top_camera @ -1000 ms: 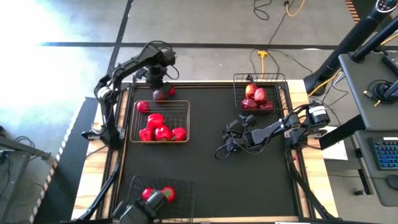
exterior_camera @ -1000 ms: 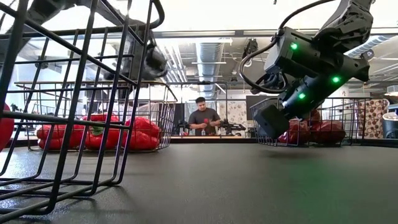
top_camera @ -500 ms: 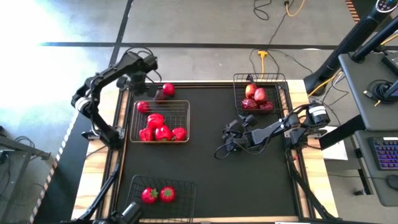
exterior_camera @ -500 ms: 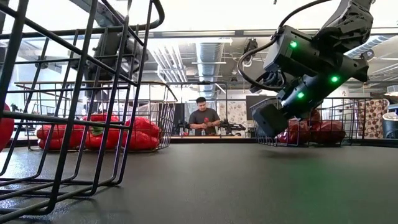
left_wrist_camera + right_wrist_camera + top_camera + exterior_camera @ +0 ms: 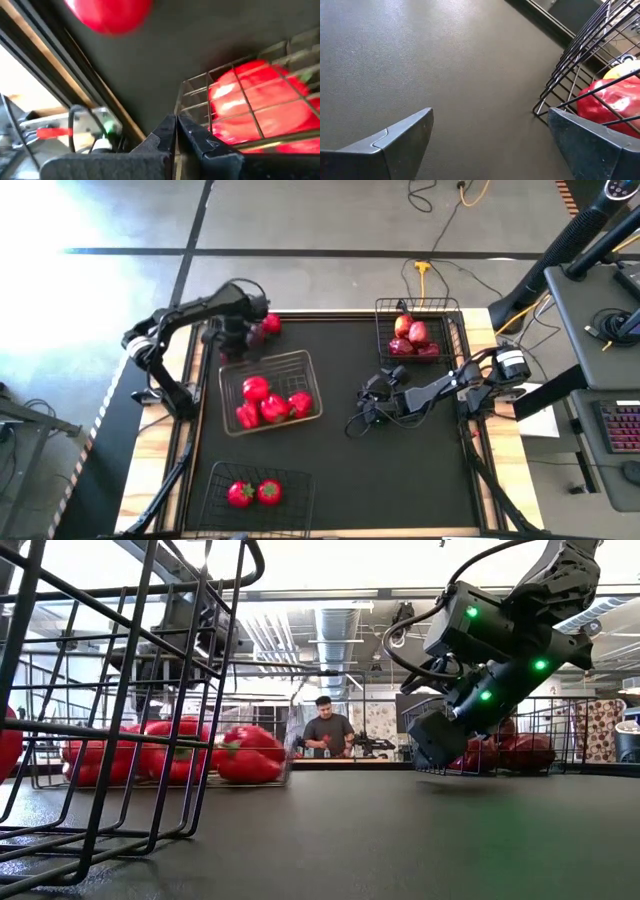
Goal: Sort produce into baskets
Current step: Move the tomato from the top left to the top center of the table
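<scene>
My left gripper (image 5: 236, 338) is shut and points steeply down at the far left corner of the middle basket (image 5: 265, 357). This basket stands askew on the black mat and holds several red peppers (image 5: 272, 410). A loose red fruit (image 5: 271, 323) and a darker one (image 5: 256, 334) lie on the mat just beyond the gripper. Near the table's front edge, another basket (image 5: 290, 480) holds two tomatoes (image 5: 254, 493). The far right basket (image 5: 440, 305) holds apples (image 5: 412, 335). My right gripper (image 5: 358, 408) hovers open over the mat's middle, with nothing between its fingers. My left gripper has its shut fingertips (image 5: 176, 125) against the outside of the middle basket's far left corner wire (image 5: 181, 95). It comes from above, slanting down. The basket stands on its bottom on the mat, turned askew.
Bare black mat stretches between the middle basket and my right gripper (image 5: 490, 145). The wooden table edge and the left arm's frame (image 5: 75, 125) lie close behind my left gripper. A person (image 5: 328, 728) stands far beyond the table.
My left gripper, still shut, has swung from beyond the far left edge toward the near edge and down to the basket's corner. In the last half second the middle basket has slid toward the near and right edges and turned askew. Its peppers have shifted inside.
</scene>
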Robot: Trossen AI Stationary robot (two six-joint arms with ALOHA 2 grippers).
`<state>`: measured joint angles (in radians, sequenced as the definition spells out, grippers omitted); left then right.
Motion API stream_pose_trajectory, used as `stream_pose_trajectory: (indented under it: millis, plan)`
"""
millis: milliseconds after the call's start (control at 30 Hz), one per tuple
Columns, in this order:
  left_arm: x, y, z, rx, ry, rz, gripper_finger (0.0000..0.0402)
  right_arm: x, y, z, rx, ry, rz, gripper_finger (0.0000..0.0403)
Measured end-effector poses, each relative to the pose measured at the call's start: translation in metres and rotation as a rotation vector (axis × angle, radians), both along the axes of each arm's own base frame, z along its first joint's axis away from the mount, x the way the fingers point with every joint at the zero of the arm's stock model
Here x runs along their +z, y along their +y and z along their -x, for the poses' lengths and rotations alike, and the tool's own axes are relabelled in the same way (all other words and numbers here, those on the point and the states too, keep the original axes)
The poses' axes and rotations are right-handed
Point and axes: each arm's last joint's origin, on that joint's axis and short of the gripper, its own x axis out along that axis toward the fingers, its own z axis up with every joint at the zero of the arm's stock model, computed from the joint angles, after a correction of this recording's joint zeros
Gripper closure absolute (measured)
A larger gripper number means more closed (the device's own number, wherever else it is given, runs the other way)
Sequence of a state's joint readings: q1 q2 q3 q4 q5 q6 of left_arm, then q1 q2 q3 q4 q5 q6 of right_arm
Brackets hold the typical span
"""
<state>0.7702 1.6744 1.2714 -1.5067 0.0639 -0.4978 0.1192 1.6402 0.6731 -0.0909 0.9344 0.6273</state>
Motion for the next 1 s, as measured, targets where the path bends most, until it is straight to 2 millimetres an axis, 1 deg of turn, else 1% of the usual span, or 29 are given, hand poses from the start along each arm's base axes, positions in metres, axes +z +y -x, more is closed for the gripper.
stream_pose_trajectory:
  millis: [67, 167, 267, 400, 500, 600, 700, 867, 1000]
  plan:
    - [0.0, -0.007, -0.004, -0.041, 0.017, 0.004, 0.0401, 0.0, 0.0, 0.0, 0.0, 0.0, 0.0, 0.0019]
    - [-0.001, -0.003, -0.005, -0.056, 0.042, -0.069, 0.0401, 0.0, 0.0, 0.0, 0.0, 0.0, 0.0, 0.0019]
    - [0.002, 0.011, 0.0, -0.021, 0.03, -0.147, 0.0401, 0.0, 0.0, 0.0, 0.0, -0.001, 0.0, 0.0019]
    - [0.003, 0.037, 0.015, 0.111, -0.019, -0.221, 0.0401, 0.0, 0.0, 0.0, 0.0, -0.001, 0.0, 0.0019]
    - [-0.001, 0.048, 0.026, 0.203, -0.021, -0.207, 0.0401, 0.0, 0.0, 0.0, 0.0, -0.001, 0.0, 0.0019]
    - [-0.009, 0.05, 0.031, 0.224, 0.009, -0.143, 0.0401, 0.0, 0.0, 0.0, 0.0, 0.0, 0.0, 0.0019]
    - [-0.011, 0.051, 0.031, 0.192, 0.056, -0.177, 0.0401, 0.0, 0.0, 0.0, 0.0, 0.0, 0.0, 0.0019]
    - [-0.012, 0.055, 0.036, 0.212, 0.057, -0.18, 0.0401, 0.0, 0.0, 0.0, 0.0, 0.0, 0.0, 0.0019]
    - [-0.021, 0.053, 0.041, 0.238, 0.072, -0.159, 0.0401, -0.001, 0.0, 0.001, 0.0, 0.004, 0.0, 0.0019]
